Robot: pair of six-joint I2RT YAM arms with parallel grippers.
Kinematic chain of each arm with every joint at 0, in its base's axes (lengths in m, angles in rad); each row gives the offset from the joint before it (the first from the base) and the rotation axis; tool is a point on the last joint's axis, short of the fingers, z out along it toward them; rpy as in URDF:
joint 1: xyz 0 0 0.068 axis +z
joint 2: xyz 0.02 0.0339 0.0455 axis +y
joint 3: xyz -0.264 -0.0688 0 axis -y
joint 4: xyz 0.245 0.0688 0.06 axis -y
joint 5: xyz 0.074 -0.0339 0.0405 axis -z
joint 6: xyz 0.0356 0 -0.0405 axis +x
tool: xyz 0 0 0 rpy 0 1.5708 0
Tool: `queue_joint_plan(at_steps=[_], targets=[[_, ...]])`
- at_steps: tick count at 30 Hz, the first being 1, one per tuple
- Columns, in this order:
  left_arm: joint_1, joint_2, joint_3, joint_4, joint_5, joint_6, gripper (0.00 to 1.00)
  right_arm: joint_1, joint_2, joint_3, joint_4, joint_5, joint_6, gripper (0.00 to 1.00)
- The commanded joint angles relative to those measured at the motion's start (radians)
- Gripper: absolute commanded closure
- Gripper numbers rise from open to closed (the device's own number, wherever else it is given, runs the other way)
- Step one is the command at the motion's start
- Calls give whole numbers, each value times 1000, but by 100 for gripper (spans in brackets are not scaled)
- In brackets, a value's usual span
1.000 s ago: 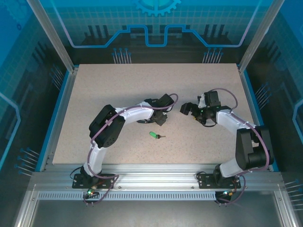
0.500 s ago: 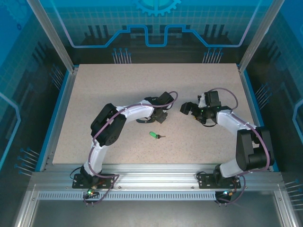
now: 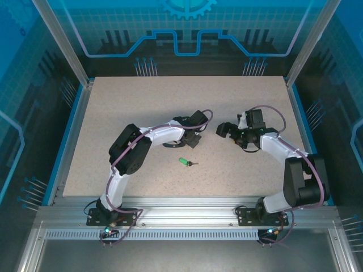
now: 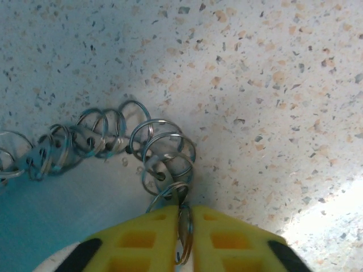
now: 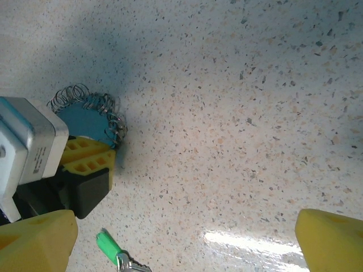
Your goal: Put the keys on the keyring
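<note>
A silvery chain [image 4: 105,136] of thin wire rings lies coiled on the table [image 3: 113,113], curling round the teal keyring [image 5: 85,122]. This is near the table's centre, at 9 o'clock from the right gripper [image 5: 184,243]. The chain's end ring is pinched edge-on by the left gripper [image 4: 182,221], whose hollowed yellow fingers are pressed together on it. The right gripper is held spread wide. The key [image 3: 185,162], with a glossy green plastic head and a short metal blade, lies flat at 6 o'clock from the left gripper, apart from it. The table is slightly glossy, beige and finely speckled like stone. It is enclosed by aluminium posts [image 3: 59,42] and blue-lit panels [image 3: 187,22] printed with a grid.
</note>
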Motion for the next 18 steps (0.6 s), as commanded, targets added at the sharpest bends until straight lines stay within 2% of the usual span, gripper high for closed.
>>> queue_joint_plan(at_steps=[1, 2, 7, 14, 18], targets=[[6, 20, -9, 4, -24, -1, 97, 0, -31, -16, -4, 2, -5, 0], [8, 15, -7, 2, -29, 0, 100, 2, -35, -15, -11, 14, -4, 0], [9, -77, 10, 2, -44, 13, 100, 23, -60, 12, -78, 85, -19, 0], [9, -254, 65, -22, -57, 21, 100, 40, -163, -6, 5, -7, 2, 0], [10, -394, -15, 104, -22, 14, 100, 51, -177, 55, -25, -21, 0, 2]])
